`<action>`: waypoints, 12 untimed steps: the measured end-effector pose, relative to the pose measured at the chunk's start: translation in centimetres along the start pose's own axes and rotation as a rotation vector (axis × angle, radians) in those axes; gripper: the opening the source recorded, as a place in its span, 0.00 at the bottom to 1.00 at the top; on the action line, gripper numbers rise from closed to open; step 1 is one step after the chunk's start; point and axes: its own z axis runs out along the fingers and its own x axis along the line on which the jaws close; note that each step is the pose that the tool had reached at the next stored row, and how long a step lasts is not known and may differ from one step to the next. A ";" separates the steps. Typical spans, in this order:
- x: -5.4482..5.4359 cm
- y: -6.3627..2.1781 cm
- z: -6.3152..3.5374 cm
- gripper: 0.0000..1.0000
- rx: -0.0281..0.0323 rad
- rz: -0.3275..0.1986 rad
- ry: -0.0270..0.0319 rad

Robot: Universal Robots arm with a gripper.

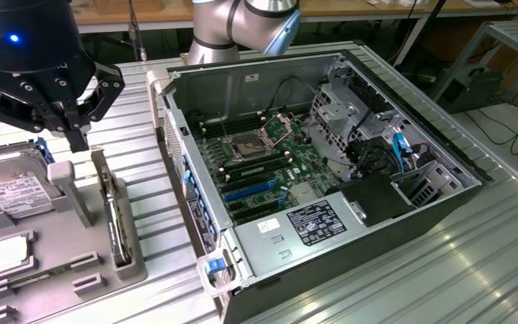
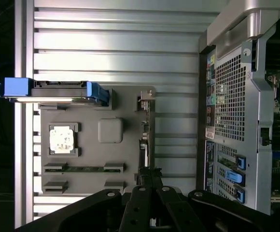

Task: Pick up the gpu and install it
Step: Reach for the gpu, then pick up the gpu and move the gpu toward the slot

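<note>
Exterior view: we note gripper point(image 1: 75, 138) clenched, empty, over gpu point(image 1: 117, 216) at tray's point(image 1: 56, 270) three o'clock. Approach step, we judge; grasp needs jaws opened.

free: bare table strip point(image 1: 151, 209) between holder point(image 1: 59, 239) and case point(image 1: 441, 145) | obstacles: holder post point(image 1: 68, 189) beside gpu point(image 1: 117, 223), case wall point(image 1: 176, 145)

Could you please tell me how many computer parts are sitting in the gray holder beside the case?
4: a hard drive at one end, a processor chip and a memory stick in recesses, and the graphics card standing on edge nearest the case. More may be hidden.
</note>
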 end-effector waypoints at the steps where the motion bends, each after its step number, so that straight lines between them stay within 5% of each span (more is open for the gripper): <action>1: 0.1 0.00 0.00 0.11 -0.0001 0.000 -0.0001; 12: 0.4 0.01 -0.01 0.11 -0.0001 0.000 -0.0001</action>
